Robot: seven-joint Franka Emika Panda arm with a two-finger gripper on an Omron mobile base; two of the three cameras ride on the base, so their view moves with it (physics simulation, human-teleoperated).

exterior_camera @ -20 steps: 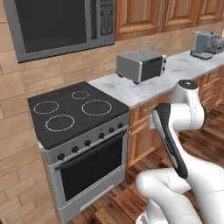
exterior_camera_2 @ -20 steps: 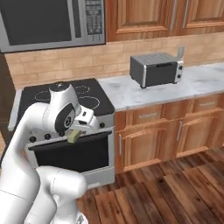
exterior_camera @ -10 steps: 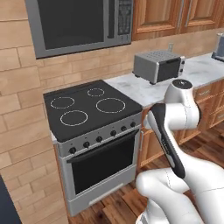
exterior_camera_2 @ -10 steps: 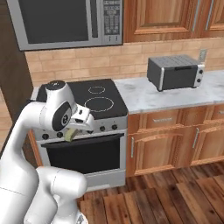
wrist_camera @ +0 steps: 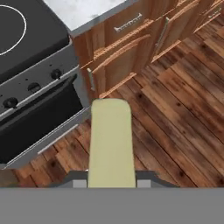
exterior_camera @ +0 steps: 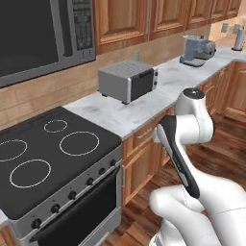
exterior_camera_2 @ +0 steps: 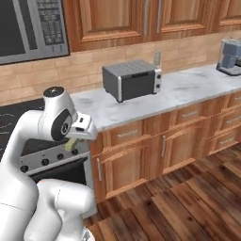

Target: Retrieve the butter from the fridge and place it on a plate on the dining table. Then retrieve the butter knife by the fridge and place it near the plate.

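Butter [wrist_camera: 111, 144] gripped in hand [exterior_camera_2: 71, 143] (pale-yellow stick), above wood floor [wrist_camera: 175, 113] beside stove [wrist_camera: 35, 78].

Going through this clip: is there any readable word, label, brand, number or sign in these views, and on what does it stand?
No text can be read in these views.
Microwave keypad: rows of pale button marks, too blurred to read.
Stove knobs, toaster oven, coffee machine: no legible marking.
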